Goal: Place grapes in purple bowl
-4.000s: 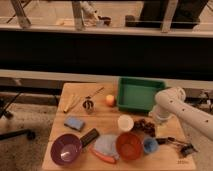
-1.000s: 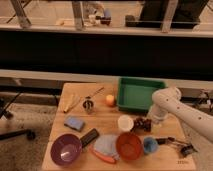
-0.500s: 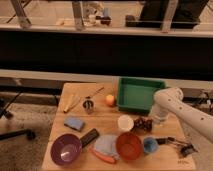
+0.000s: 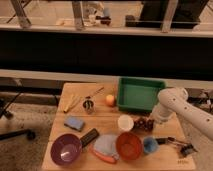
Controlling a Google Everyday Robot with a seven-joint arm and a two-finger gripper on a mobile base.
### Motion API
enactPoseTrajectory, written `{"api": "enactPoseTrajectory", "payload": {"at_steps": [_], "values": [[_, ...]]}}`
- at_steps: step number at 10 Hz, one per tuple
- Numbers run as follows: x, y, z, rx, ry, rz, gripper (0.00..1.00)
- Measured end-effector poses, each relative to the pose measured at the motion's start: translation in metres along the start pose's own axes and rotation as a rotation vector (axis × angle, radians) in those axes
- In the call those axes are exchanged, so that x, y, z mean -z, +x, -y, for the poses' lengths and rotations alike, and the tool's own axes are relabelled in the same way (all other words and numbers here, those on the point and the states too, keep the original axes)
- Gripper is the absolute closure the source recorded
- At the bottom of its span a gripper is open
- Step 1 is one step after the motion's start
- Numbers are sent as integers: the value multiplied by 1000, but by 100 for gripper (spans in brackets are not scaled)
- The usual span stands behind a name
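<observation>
The grapes (image 4: 142, 124), a small dark reddish bunch, lie on the wooden table just right of the white cup (image 4: 125, 122). My gripper (image 4: 151, 120) hangs from the white arm that reaches in from the right, and sits right at the grapes' right side, touching or nearly so. The purple bowl (image 4: 65, 149) stands at the table's front left corner, far from the gripper, and looks empty.
A green tray (image 4: 141, 94) stands at the back right. An orange fruit (image 4: 110, 100), a metal cup (image 4: 88, 106) and a blue sponge (image 4: 75, 123) lie to the left. An orange-red bowl (image 4: 129, 145), a blue cup (image 4: 150, 145), a carrot (image 4: 103, 155) and a black tool (image 4: 178, 145) line the front.
Over four seconds the arm has stayed in about the same place at the grapes. In the last second it has hardly moved, and the grapes stay on the table.
</observation>
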State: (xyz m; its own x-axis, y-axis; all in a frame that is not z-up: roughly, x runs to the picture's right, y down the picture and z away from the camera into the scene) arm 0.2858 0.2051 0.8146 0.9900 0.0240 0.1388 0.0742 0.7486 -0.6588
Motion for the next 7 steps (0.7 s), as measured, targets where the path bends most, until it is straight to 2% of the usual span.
{"api": "enactPoseTrajectory", "payload": {"at_steps": [4, 7], "values": [[29, -6, -10, 6, 36, 63, 100], [49, -14, -18, 25, 60, 94, 100]]}}
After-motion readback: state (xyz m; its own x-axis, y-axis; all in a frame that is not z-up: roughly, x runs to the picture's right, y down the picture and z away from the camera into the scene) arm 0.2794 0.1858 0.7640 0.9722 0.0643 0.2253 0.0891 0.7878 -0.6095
